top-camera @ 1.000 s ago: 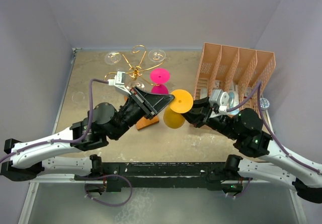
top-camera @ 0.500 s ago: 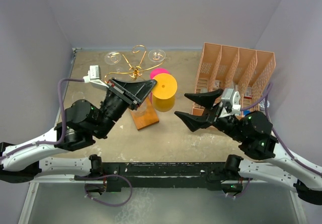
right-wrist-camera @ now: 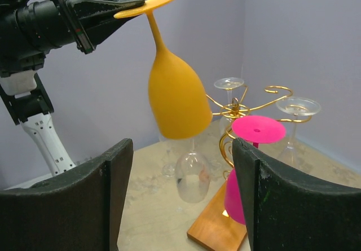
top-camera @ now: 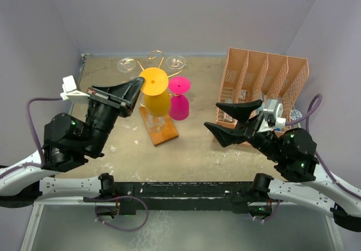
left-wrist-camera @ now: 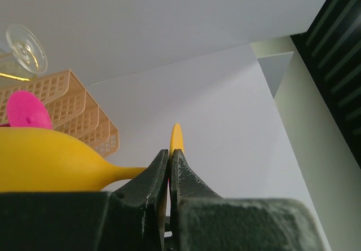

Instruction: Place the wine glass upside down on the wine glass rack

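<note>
Overhead, wrists: shared yellow wine glass (top-camera: 157, 102)

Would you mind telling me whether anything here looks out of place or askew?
Nothing looks broken. The yellow wine glass hangs tilted in mid-air, upside down, pinched only by the edge of its foot in the left gripper, not yet on the wine glass rack.

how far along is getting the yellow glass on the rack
Done: the yellow wine glass is upside down, pinched by its foot in the left hand; the right hand is open and empty. In hand: it hangs near the wine glass rack, not on it. Left: slide its stem into a free gold arm and release.
</note>
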